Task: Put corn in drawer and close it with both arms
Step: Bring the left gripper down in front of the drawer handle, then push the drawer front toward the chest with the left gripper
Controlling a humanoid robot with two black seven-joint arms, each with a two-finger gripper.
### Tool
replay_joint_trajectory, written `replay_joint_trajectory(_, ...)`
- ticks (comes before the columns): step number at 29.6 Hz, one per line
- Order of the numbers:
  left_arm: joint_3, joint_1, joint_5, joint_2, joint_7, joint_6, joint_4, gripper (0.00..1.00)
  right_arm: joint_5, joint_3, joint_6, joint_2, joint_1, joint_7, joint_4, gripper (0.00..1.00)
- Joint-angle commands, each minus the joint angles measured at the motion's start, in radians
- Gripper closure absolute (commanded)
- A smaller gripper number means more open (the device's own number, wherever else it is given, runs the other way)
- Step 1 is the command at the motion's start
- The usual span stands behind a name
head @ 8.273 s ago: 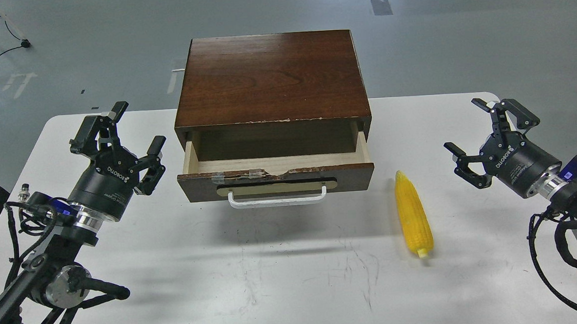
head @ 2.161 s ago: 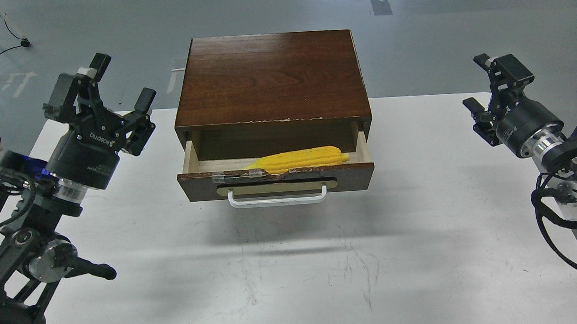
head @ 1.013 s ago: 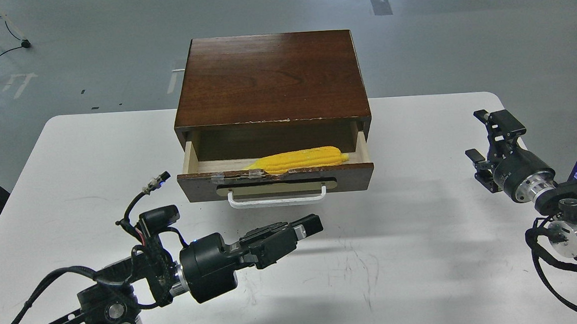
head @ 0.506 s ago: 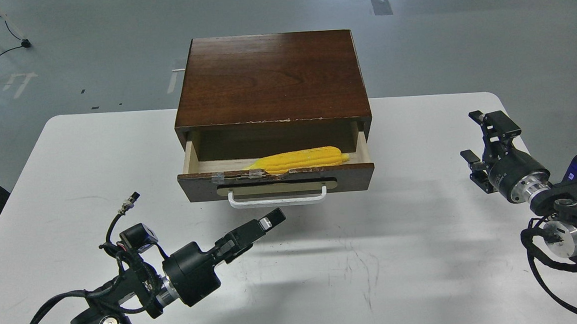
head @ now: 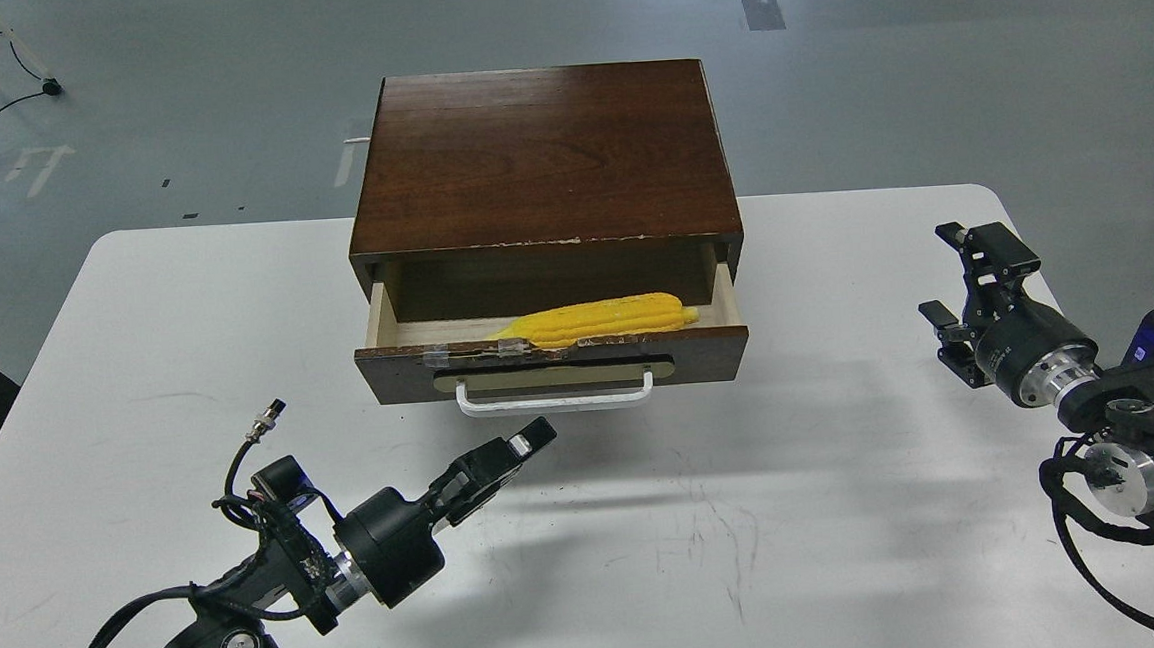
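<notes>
In the one open drawer [head: 551,364], one corn [head: 602,318]; two end effectors: left [head: 529,439] clenched, right [head: 955,275] released.

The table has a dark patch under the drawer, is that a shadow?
In the head view, yes: the open drawer casts a soft grey shadow on the white table in front of it. The left gripper throws a fainter one beside it. The wooden top shows mild glare.
</notes>
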State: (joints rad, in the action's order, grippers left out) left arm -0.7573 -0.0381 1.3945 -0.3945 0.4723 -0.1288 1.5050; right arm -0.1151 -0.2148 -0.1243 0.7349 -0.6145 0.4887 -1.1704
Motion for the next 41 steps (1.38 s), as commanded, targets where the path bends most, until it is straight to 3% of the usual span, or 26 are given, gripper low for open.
replay_joint_trajectory(1,-0.001,0.000,0.000,0.005,0.000,0.002,-0.003,1.00,0.000,0.000,0.000,-0.002,0.005,0.000,0.000,0.00)
replay_joint_trajectory(41,-0.036,-0.046,-0.015,0.032,-0.014,0.017,-0.074,1.00,0.002,-0.001,-0.002,-0.011,0.025,0.000,-0.002,0.00)
